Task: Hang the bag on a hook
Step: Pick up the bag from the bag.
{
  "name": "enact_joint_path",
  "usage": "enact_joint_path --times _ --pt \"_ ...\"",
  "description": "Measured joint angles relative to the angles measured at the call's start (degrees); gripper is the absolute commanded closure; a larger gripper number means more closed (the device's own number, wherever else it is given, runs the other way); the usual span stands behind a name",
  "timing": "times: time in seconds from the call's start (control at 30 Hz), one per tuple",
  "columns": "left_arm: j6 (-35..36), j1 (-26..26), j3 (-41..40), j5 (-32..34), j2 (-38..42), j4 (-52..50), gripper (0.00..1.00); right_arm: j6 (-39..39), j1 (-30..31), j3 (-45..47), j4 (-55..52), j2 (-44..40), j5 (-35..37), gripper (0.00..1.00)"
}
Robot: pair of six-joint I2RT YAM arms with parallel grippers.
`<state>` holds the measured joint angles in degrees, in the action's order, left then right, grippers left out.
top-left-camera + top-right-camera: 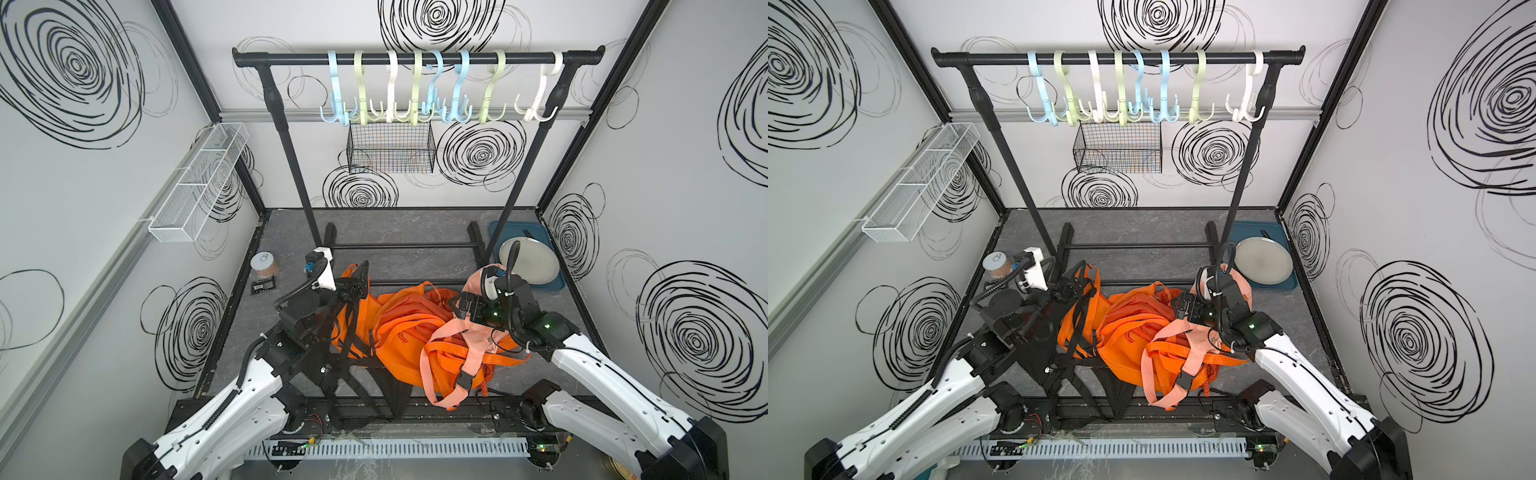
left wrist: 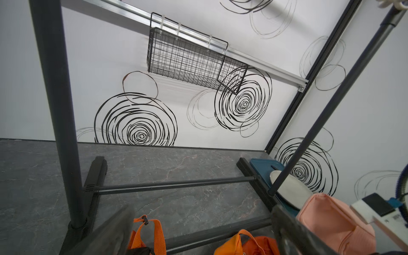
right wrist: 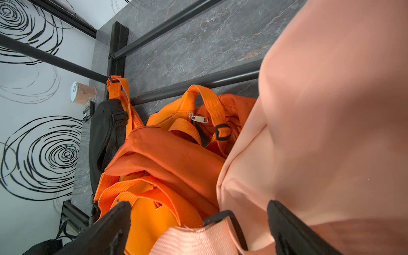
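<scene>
**Right wrist view: peach strap lies between wide jaws, not yet pinched**

Right wrist view shows the right gripper (image 3: 198, 209) spread wide. Its two black fingers stand either side of the peach webbing strap (image 3: 194, 240), just by a black slider buckle (image 3: 223, 217). Nothing is clamped. The peach backpack (image 3: 320, 110) slumps on the table (image 1: 415, 224) against the orange backpack (image 1: 399, 328), in the pile in front of the clothes rack (image 1: 415, 58). The left gripper (image 2: 201, 225) is also wide and empty, near an orange strap loop (image 2: 152, 229).

To grasp well, I judge the fingers should close on flat webbing, clear of the buckle, so the strap neither slips nor twists. The strap drapes over the orange bag, so a slow lift would reveal any snag before the pile drags along. The white hook (image 1: 540, 89), at the rack's end nearest this arm, looks the easiest target.
</scene>
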<state>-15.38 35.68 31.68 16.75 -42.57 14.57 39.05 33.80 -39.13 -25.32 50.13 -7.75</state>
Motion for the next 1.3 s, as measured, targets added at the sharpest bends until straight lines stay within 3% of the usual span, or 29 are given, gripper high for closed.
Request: enact_joint_path --times 0.1,0.23,0.37,0.5,0.73,0.83,1.0,1.13,1.3 --pt "4.6 4.4 1.8 3.1 -0.9 -2.7 0.01 -0.9 6.0 -4.9 -4.2 -1.3 3.3 0.08" --pt "10.4 8.5 3.3 8.1 -1.4 -4.4 0.01 -2.9 14.3 -12.0 -10.0 3.2 8.1 0.15" --pt "13.9 8.6 3.1 12.0 0.3 -4.5 0.01 -4.3 22.0 -13.0 -14.9 11.0 14.1 0.19" --pt "15.5 8.6 2.3 14.1 2.3 -3.8 0.01 -5.6 24.5 -14.4 -21.2 20.1 19.2 0.16" --pt "16.9 8.6 1.2 15.1 2.0 -3.8 0.01 -6.1 24.0 -17.6 -23.8 29.3 21.8 0.15" --pt "17.1 8.6 0.6 15.2 2.0 -3.8 0.01 -6.2 22.2 -16.7 -23.3 28.5 20.9 0.07" --pt "17.1 8.6 0.4 15.2 1.4 -3.8 0.01 -5.4 12.8 -12.9 -21.9 16.6 18.0 0.01" --pt "17.1 8.6 0.4 14.6 0.4 -3.7 0.01 -5.0 9.8 -10.0 -19.6 3.9 17.7 0.0" --pt "17.1 8.6 0.4 14.1 -0.2 -3.8 0.01 -4.1 3.7 -9.4 -19.0 -1.6 17.4 0.01"
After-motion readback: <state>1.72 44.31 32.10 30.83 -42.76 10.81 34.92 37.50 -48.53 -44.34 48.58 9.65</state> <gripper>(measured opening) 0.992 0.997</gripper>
